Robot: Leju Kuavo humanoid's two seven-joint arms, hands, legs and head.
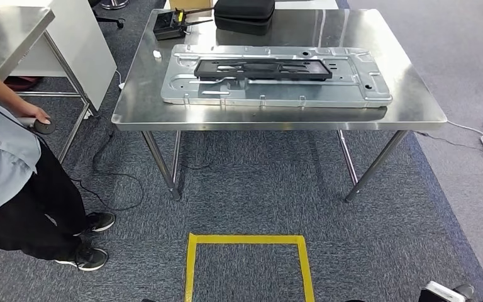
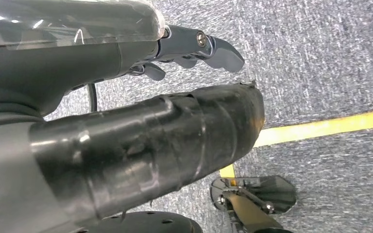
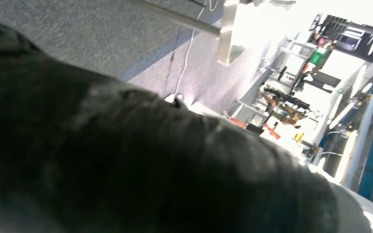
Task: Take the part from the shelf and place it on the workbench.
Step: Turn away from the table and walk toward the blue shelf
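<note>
Head view: black part [image 1: 263,68] lies flat on grey metal panel [image 1: 277,75], panel on steel workbench [image 1: 415,107]. Black case [image 1: 244,15] and black box [image 1: 168,25] at far edge of workbench. Yellow tape square [image 1: 246,240] on carpet in front. Person [image 1: 6,163] stands at left, hand on round black object [image 1: 44,126]. Left hand [image 2: 175,111] hangs over carpet, fingers [image 2: 223,51] apart, holding nothing. Right hand [image 3: 150,160] blurred, too close; state cannot be told.
</note>
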